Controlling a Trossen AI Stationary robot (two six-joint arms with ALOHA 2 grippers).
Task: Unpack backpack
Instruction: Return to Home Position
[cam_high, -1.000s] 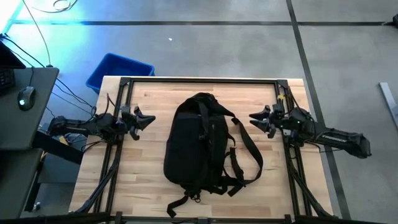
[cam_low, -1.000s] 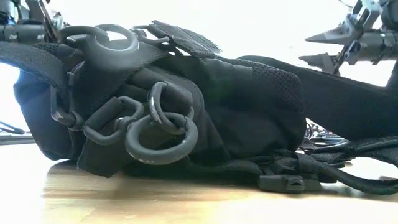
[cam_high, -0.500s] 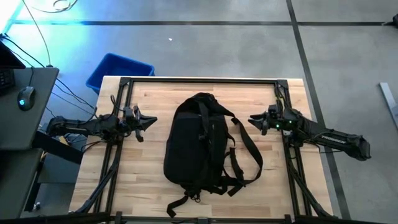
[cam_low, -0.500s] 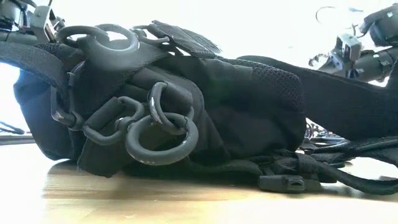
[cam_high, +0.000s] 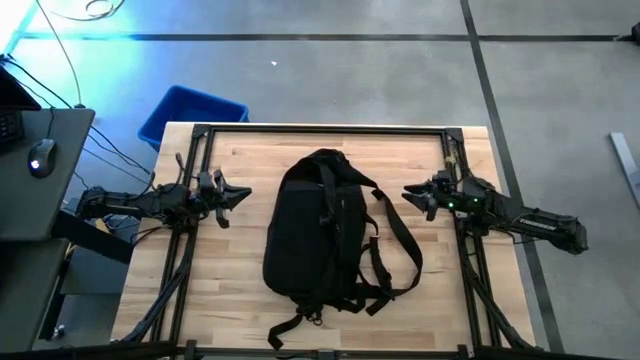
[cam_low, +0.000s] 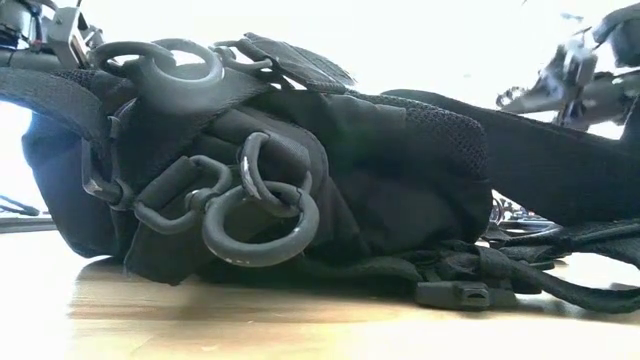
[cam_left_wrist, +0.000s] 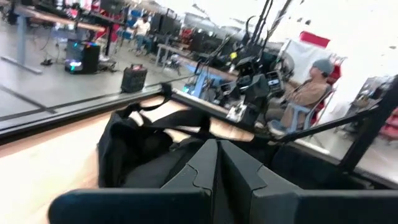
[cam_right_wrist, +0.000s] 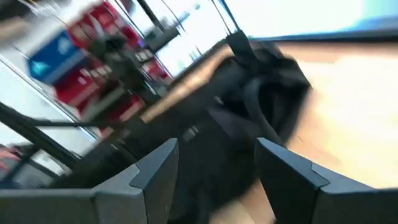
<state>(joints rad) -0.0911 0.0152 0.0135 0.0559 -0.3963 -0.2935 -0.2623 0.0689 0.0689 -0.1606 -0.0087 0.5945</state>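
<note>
The black backpack (cam_high: 320, 230) lies flat in the middle of the wooden table, its long straps (cam_high: 398, 248) spread toward the right and near edge. In the low view the backpack (cam_low: 330, 170) fills the frame, with grey rings (cam_low: 258, 222) hanging at its end. My left gripper (cam_high: 243, 192) hovers left of the backpack, shut and pointing at it; its own view shows the fingers (cam_left_wrist: 217, 163) pressed together. My right gripper (cam_high: 408, 191) hovers to the right of the backpack, open, aimed at it, with nothing between its fingers (cam_right_wrist: 217, 162).
A black metal frame (cam_high: 320, 128) runs along the table's far edge and down both sides. On the floor beyond the far left corner stands a blue bin (cam_high: 190, 115). A strap buckle (cam_low: 465, 293) rests on the wood. A seated person (cam_left_wrist: 305, 93) is in the room behind.
My right gripper has rolled about its own axis and tipped slightly downward while staying to the right of the backpack. The backpack has not moved.
</note>
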